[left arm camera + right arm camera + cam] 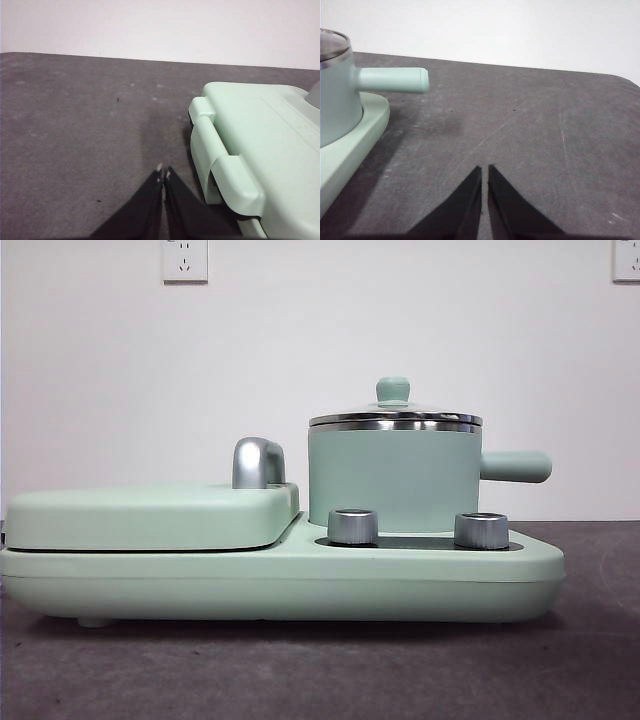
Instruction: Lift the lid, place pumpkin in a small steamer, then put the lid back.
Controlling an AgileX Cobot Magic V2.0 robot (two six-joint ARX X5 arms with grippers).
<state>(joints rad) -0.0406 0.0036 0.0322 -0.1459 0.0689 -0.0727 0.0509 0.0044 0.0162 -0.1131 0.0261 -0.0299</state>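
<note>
The small steamer [395,480] is a mint-green pot standing on the right half of a wide appliance base [280,575], its stubby handle [515,466] pointing right. The lid [395,418], glass with a steel rim and a mint knob [393,390], rests on the pot. The pumpkin is out of view. In the right wrist view the steamer [337,100] and its handle [395,80] show beside my right gripper [485,168], which is shut and empty over the dark table. My left gripper [164,172] is shut and empty beside the base's hinged end [220,160].
A flat mint-green griddle cover [150,515] with a chrome handle [257,462] lies on the base's left half. Two silver knobs [352,526] [481,530] sit in front of the pot. The table [530,130] is dark grey, with a white wall behind.
</note>
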